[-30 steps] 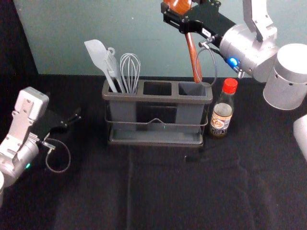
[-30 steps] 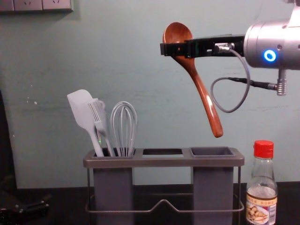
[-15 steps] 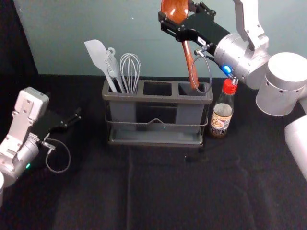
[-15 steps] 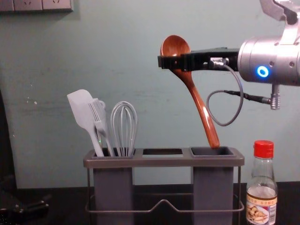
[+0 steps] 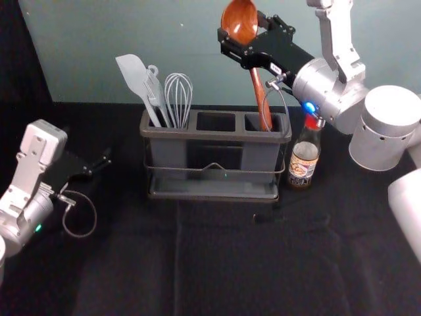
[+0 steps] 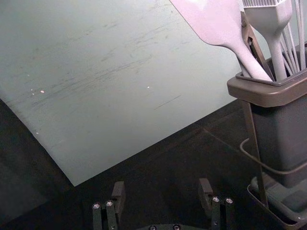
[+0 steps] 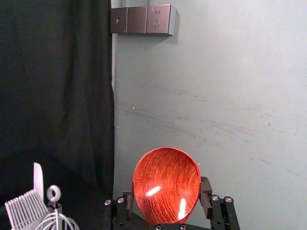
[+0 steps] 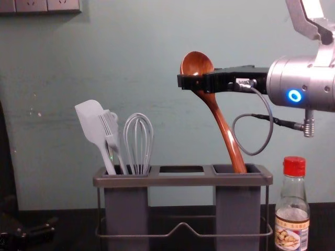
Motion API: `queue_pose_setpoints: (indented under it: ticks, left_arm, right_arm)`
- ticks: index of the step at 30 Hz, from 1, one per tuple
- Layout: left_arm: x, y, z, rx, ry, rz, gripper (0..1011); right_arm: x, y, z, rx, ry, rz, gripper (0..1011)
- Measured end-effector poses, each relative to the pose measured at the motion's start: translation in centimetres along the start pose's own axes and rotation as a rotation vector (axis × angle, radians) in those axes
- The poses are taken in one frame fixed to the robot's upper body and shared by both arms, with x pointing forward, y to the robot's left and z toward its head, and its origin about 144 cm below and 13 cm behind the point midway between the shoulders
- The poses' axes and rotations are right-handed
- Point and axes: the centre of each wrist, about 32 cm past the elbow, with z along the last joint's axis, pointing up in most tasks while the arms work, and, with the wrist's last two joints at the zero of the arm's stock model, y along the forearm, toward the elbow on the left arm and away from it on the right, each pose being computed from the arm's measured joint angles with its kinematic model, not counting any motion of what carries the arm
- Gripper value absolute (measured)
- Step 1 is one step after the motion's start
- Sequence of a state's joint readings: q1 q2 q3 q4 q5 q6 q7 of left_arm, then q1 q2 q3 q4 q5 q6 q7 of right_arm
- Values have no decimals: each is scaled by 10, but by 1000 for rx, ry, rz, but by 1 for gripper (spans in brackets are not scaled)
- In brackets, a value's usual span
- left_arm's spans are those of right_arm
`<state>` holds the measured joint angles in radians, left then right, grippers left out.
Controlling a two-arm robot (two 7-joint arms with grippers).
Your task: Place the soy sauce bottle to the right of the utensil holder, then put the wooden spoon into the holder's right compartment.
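Note:
My right gripper [image 5: 241,41] is above the right end of the utensil holder [image 5: 191,135], shut on the wooden spoon [image 5: 239,20] at its bowl. In the right wrist view the spoon's bowl [image 7: 166,184] sits between the fingers of my right gripper [image 7: 166,201]. Seen from the chest, the handle of the spoon [image 8: 225,128] slants down, its tip at the mouth of the holder's right compartment [image 8: 238,209]. The soy sauce bottle [image 8: 293,209] stands upright just right of the holder. My left gripper [image 5: 99,164] is parked at the left; in its wrist view the gripper [image 6: 163,196] is open.
A grey spatula [image 8: 93,123], a brush [image 8: 111,133] and a whisk [image 8: 138,141] stand in the holder's left compartment. The wall [image 8: 157,31] rises behind the black-covered table [image 5: 217,263]. Wall sockets [image 7: 144,19] show in the right wrist view.
My right gripper has come down with the spoon, bringing the handle's tip from above the holder to the right compartment's mouth. The left arm, bottle and holder have stayed in place.

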<state>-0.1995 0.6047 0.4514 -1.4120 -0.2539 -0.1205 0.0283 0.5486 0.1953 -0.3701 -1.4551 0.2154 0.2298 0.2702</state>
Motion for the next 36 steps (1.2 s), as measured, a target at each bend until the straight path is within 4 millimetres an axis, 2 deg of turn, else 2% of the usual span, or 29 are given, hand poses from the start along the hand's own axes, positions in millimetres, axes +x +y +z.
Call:
queue_pose_setpoints:
  ticks: [36]
  left_arm:
    - [0,0,0,0,0,0,1005]
  right_arm:
    - [-5,-26,-32,-52,36,21,833]
